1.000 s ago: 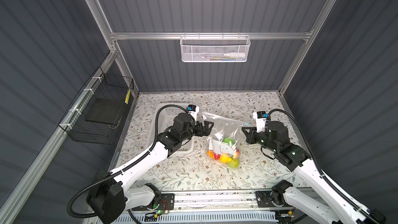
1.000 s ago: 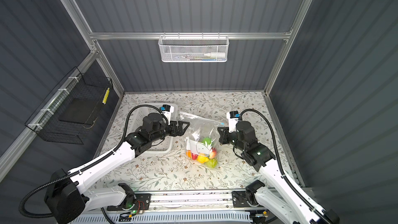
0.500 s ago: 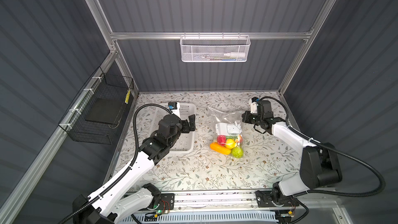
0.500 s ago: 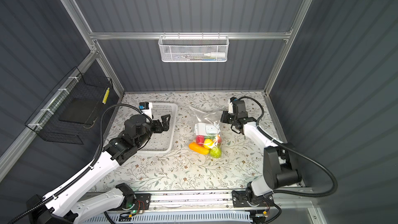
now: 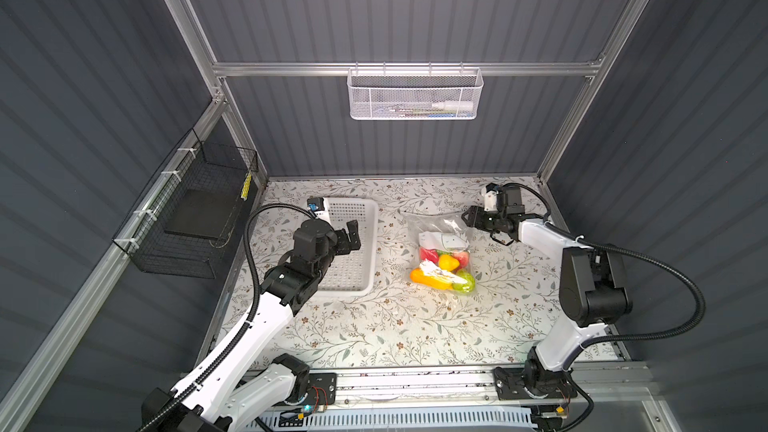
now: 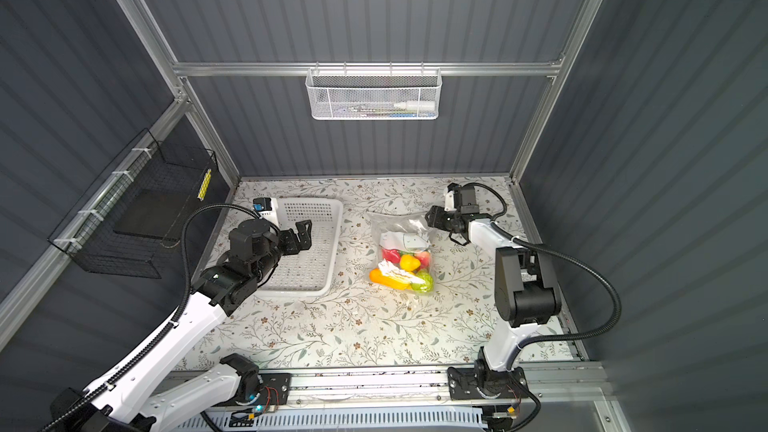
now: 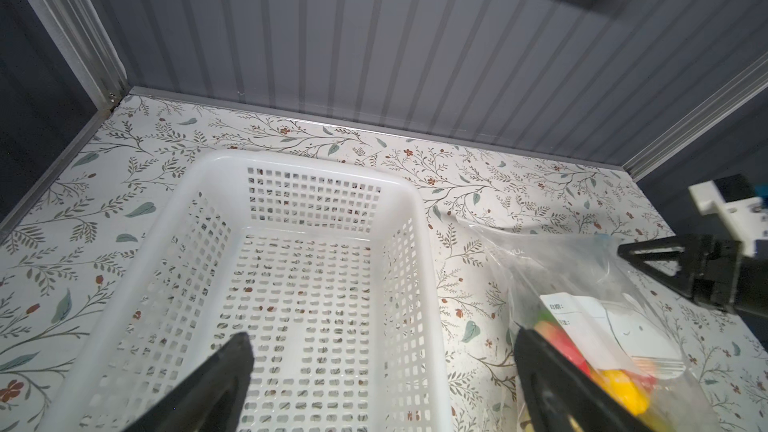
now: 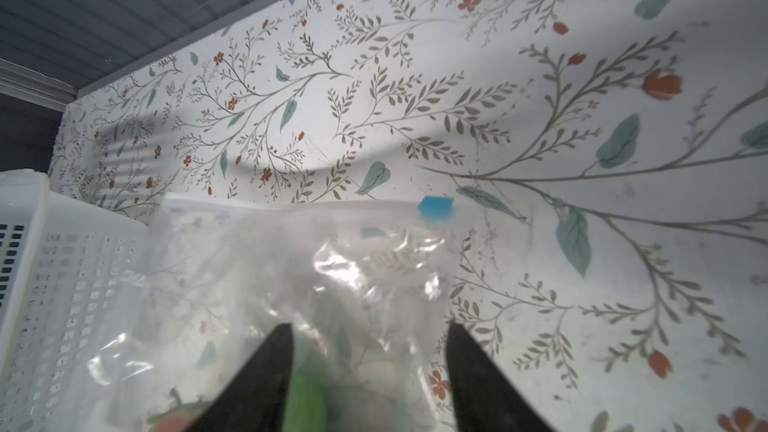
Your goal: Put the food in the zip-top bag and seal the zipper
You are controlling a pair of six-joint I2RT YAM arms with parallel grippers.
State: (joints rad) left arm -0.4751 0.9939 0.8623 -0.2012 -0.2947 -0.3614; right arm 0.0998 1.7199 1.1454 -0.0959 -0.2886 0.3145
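The clear zip-top bag [image 5: 436, 228] [image 6: 399, 228] lies flat on the floral table with the food [image 5: 442, 270] [image 6: 401, 270] packed in its near end, below a white label. In the right wrist view the zipper [image 8: 291, 206] runs along the far edge, with its blue slider [image 8: 435, 205] at one end. My right gripper [image 5: 469, 218] [image 8: 369, 328] stands open at the bag's far right corner, with bag film and a green piece of food [image 8: 307, 401] beyond its tips. My left gripper [image 5: 351, 236] [image 7: 382, 338] hangs open over the white basket, holding nothing.
The white perforated basket [image 5: 372, 243] [image 7: 291, 160] sits left of the bag, with nothing in the part that shows. A white mesh basket [image 5: 415, 93] hangs on the back rail. A black wire basket [image 5: 199, 209] hangs on the left wall.
My right gripper has opened at the bag's far right corner. The left arm has drawn back from the bag to over the basket. The bag now lies flatter on the table.
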